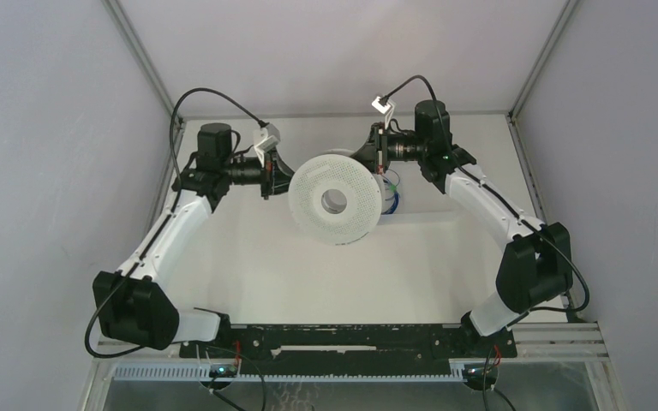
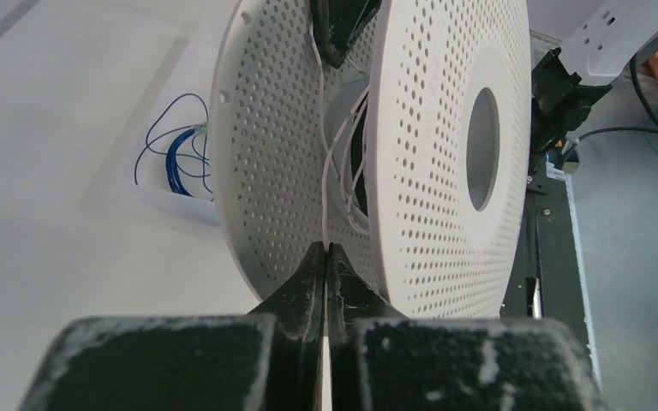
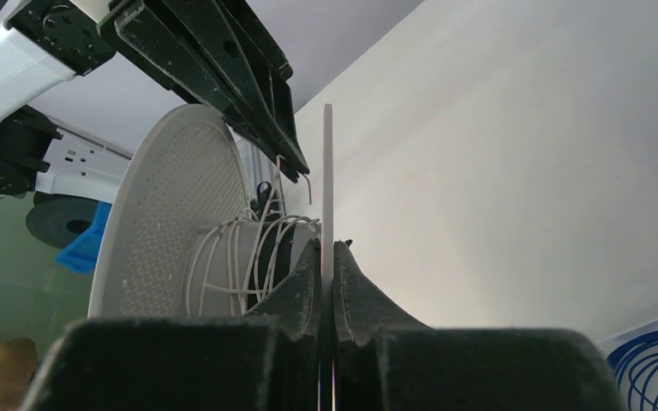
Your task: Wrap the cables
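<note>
Left end effector [image 2: 326,250]: clenched. The fingertips meet with no gap on a single strand of the cable [image 2: 323,154], and a pale sliver of it shows between the fingers behind the tips.
Right end effector [image 3: 326,248]: clamped on the spool [image 1: 308,205]. One flange, seen edge-on in the right wrist view, stands upright between the two pads.
Spool: white, with two round perforated flanges and a central bore. It is held up off the desk [image 1: 248,257] between the two end effectors. In the top view one flange face is turned toward the camera.
Cable, location: on the spool hub, between the two flanges.
Cable, condition: thin and pale, far finer than the fingers. It lies in slack, unevenly spaced turns, some of them crossing. One strand leaves the hub and runs straight to the left fingertips.
Arm posture: both arms reach inward from the sides, with the wrists facing each other across the spool. The left fingers enter the gap between the flanges at the rim.
Blue wire coil [image 2: 180,158]: lies in loose loops on a white tray [image 2: 171,205] on the desk, beyond the spool and below the right wrist. No end effector touches it.
Desk: white and matte. The spool's shadow falls on it beneath the flanges.
</note>
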Robot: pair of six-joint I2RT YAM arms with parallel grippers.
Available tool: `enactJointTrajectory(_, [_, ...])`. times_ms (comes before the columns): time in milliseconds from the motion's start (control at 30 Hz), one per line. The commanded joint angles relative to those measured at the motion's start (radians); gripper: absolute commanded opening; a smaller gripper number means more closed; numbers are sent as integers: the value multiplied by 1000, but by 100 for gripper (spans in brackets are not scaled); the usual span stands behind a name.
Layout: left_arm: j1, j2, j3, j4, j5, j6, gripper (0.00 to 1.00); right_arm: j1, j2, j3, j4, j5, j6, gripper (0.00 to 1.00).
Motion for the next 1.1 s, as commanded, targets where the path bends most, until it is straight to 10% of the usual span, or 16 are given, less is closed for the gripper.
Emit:
enactJointTrajectory(0, [-33,-23,-53,118,13,22,0,7,-9,25,93,-38,68,0])
enactJointTrajectory(1067, [-64,-25,-102,77,-36,281,23,8,3,13,95,-30,72,0])
